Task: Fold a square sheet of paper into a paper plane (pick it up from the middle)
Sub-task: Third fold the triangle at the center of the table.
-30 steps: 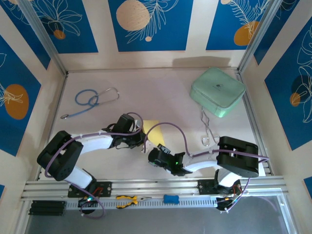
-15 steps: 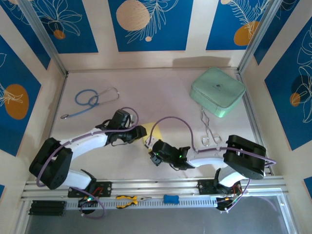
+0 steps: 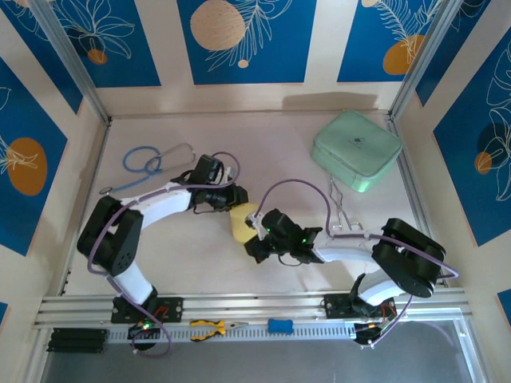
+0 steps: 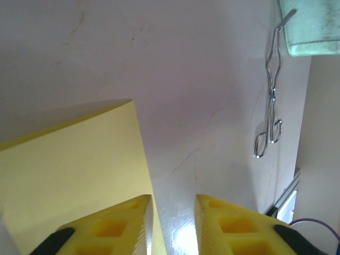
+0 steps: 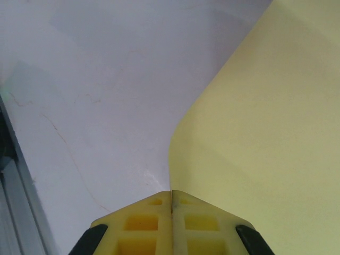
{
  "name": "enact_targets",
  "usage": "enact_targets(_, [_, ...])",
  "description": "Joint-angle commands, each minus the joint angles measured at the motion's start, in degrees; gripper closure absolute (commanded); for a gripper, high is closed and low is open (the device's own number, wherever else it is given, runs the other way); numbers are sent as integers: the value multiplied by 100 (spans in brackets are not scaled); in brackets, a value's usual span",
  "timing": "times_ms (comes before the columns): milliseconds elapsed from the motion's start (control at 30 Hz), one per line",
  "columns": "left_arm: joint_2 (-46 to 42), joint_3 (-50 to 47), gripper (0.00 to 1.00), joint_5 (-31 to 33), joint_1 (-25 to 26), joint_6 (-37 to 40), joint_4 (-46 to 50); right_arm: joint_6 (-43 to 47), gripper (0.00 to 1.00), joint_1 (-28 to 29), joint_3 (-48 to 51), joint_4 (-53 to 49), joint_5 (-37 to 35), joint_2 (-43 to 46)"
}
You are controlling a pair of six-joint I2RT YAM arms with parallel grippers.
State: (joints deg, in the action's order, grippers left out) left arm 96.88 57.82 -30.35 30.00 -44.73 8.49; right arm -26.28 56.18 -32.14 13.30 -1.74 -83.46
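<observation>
Yellow paper (image 3: 239,227) — pinched by right fingers (image 5: 149,219); left fingers (image 4: 112,228) parted.

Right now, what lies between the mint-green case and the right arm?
Metal tongs lie there, ring handles toward the right arm; the top view shows this.

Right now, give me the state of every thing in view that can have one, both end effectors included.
square sheet of paper: curved upward, one edge pinched.
right end effector: shut on the sheet's edge.
left end effector: slightly open, gripping nothing, one finger over the sheet.
mint-green case: closed, lying flat.
metal tongs: closed, lying flat.
stethoscope: lying loose, tube looped.
</observation>
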Motion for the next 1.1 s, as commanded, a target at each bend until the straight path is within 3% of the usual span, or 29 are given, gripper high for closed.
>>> enact_targets(0, [393,327,75,-453,-40,333,137,-315,97,-114,-106,104,489,-116])
enact_targets(600, [1643,769,84,-610,13,932,522,-981,97,-478,-101,460,799,-381])
enact_targets(1067, [1753,845,86,-617,59,1076,627,-1061,97,-923,-121,421,1070,-618])
